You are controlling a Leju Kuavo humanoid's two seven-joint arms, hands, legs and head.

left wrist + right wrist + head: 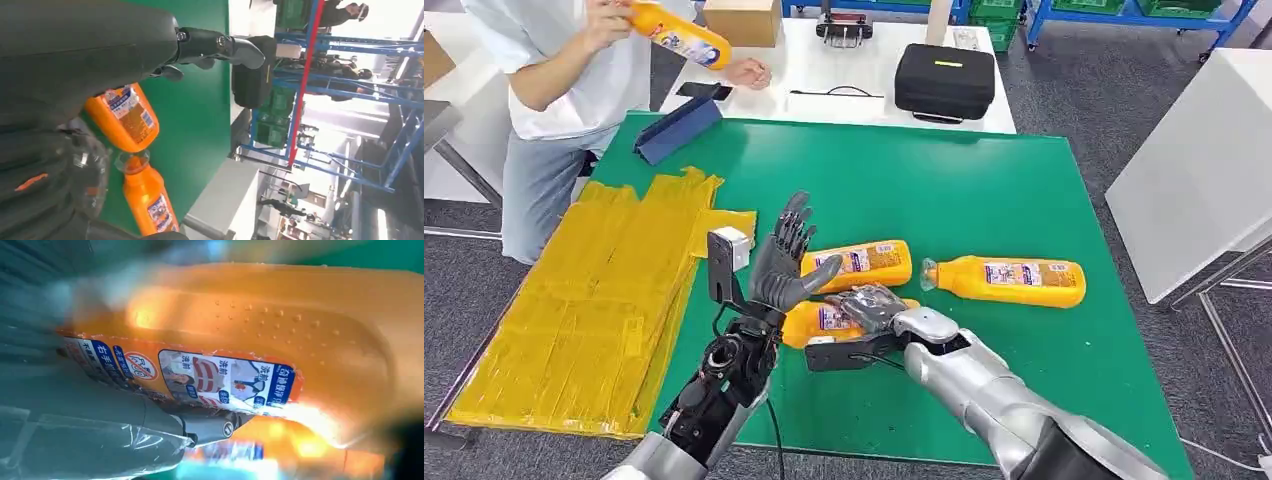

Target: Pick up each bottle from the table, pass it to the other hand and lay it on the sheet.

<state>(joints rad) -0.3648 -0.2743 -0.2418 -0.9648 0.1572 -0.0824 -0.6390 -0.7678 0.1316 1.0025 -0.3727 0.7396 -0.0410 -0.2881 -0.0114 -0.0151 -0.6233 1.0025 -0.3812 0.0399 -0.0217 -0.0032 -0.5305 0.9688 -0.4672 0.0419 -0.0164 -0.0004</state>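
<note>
Now the right hand (871,306) curls over an orange plastic bottle (816,323) lying beneath it on the green bench (984,190); the left hand (786,262) waits spread beside. Smooth, probably slippery: grip mid-body.

Grey carpet floor (1074,90) lies around my green counter (984,190). Beyond its far edge stands a white table (824,80) carrying a black case (944,80) and a cardboard box (742,20). Blue shelving (1124,15) with green crates lines the far wall. Another white table (1194,180) stands at right.
</note>
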